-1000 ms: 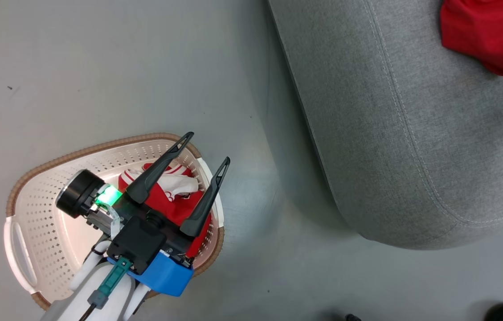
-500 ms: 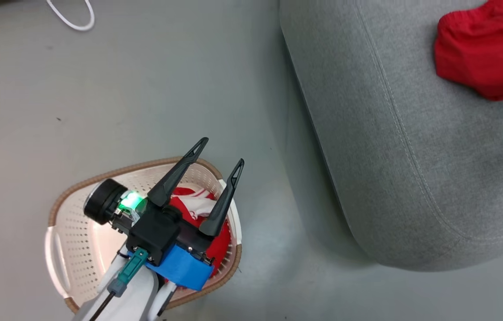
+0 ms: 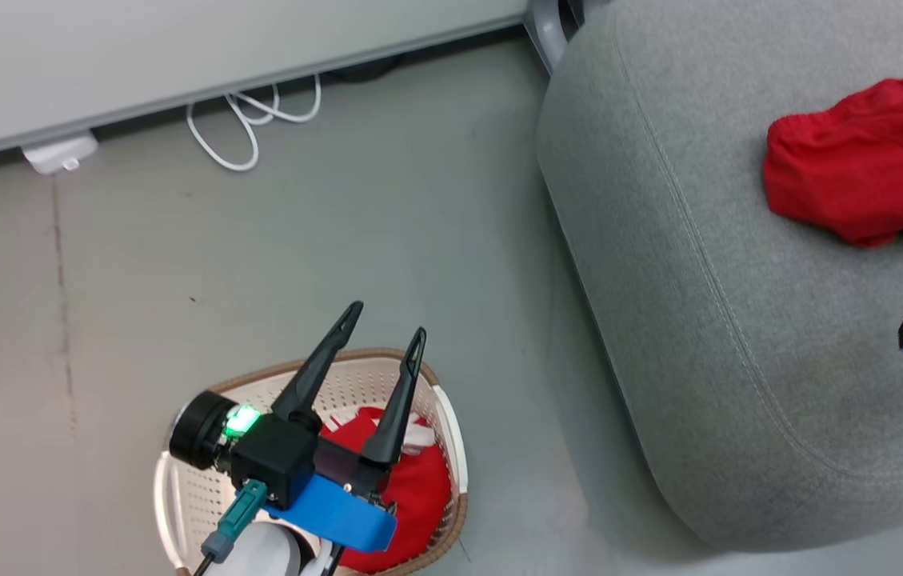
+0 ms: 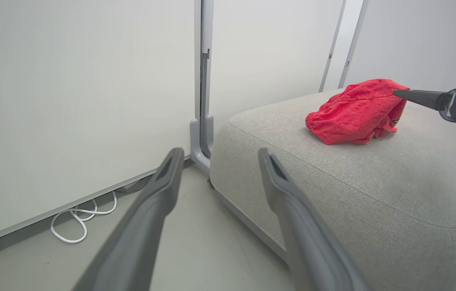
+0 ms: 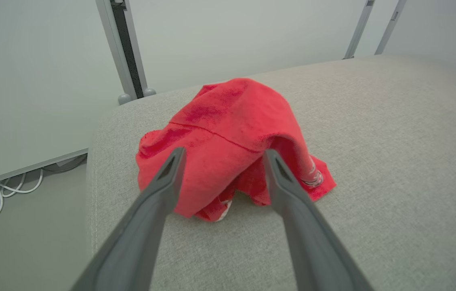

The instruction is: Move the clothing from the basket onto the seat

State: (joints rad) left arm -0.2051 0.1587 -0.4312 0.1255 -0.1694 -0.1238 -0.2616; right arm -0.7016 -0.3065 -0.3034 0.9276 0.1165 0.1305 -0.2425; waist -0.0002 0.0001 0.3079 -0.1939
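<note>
The left gripper (image 3: 388, 318) is hovering over the basket (image 3: 455, 448). Its two dark fingers are standing apart, holding nothing and pointing out past the rim toward the wall. The right gripper (image 5: 223, 150) is reaching in low over the seat (image 3: 699, 336). Its fingers are also standing apart, with their tips at the near side of the crumpled red garment (image 5: 228, 141) and no cloth pinched between them. That garment is lying on the seat's top. The second red garment (image 3: 419, 492), showing a bit of white, is sitting bunched inside the basket beneath the left gripper. The basket is standing on the smooth grey floor (image 3: 259, 264), apart from the seat's rounded side. A looped white cable (image 3: 247, 132) is trailing along the foot of the pale wall panel (image 3: 179, 48). A grey metal post (image 4: 202, 81) is rising by the seat's corner.
</note>
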